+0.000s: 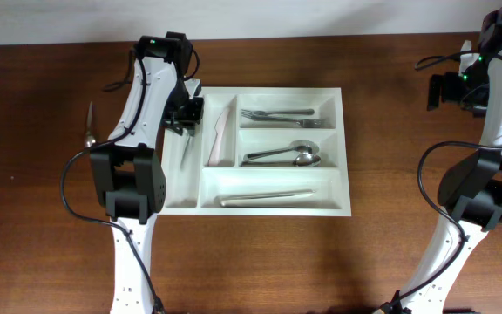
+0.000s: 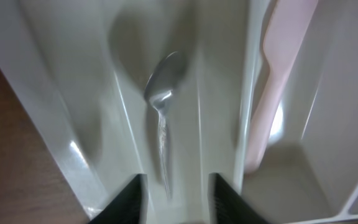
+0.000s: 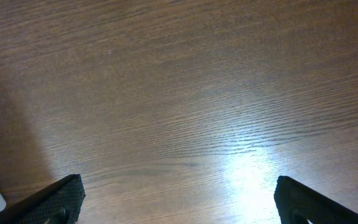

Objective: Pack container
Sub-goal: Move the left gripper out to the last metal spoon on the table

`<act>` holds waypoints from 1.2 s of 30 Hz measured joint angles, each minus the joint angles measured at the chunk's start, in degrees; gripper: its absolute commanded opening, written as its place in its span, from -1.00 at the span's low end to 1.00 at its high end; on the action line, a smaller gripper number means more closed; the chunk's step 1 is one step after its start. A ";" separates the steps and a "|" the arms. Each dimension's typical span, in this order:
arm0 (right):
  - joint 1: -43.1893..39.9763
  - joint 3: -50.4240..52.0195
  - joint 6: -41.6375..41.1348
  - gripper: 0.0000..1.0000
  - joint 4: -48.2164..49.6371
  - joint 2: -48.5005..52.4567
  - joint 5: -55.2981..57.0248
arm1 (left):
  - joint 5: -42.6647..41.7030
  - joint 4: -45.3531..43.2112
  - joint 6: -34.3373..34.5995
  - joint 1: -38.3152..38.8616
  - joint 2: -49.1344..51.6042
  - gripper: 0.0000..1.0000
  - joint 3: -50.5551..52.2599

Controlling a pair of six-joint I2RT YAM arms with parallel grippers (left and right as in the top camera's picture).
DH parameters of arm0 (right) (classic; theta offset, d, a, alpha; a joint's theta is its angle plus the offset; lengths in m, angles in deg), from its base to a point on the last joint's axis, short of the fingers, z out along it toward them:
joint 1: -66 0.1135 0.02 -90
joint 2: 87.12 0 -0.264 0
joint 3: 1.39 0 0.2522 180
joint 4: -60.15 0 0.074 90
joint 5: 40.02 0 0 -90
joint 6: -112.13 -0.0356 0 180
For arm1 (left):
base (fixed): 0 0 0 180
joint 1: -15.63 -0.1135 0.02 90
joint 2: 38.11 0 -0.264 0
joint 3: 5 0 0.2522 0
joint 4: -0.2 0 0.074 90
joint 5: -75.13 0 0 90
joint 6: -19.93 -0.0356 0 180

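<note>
Overhead layout: smooth white plastic container point(image 1: 328, 112) with five compartments, centred on the dark wood-grain table point(image 1: 321, 262)
Near wide compartment: long pale slim utensil point(image 1: 266, 198) lying crosswise
Middle wide compartment: shiny metal spoons point(image 1: 286, 157), bowls to the right
Far wide compartment: metal forks point(image 1: 277, 114), tines to the left
Right narrow compartment: flat pale pink knife point(image 1: 223, 131)
Left narrow compartment: steel spoon point(image 2: 161, 99), oval bowl far, thin handle near
Left of container: lone metal utensil point(image 1: 90, 129)
Left arm: left gripper point(image 2: 178, 202) over the steel spoon, black fingers parted wider than its handle, gripping nothing
Right arm: right gripper point(image 3: 180, 202) far right, fingers spread wide above wood, empty
</note>
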 measured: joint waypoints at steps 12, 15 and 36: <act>0.00 0.00 0.02 0.98 -0.02 0.00 -0.02 | 1.27 0.33 0.04 -0.24 0.44 0.87 -3.21; 0.00 0.00 -0.02 0.98 -0.02 0.00 -0.02 | 4.35 3.02 -0.02 -1.01 0.50 0.99 -8.79; 0.00 0.00 0.00 0.98 -0.02 0.00 -0.02 | 13.60 3.48 -0.02 -25.83 0.39 0.99 -16.96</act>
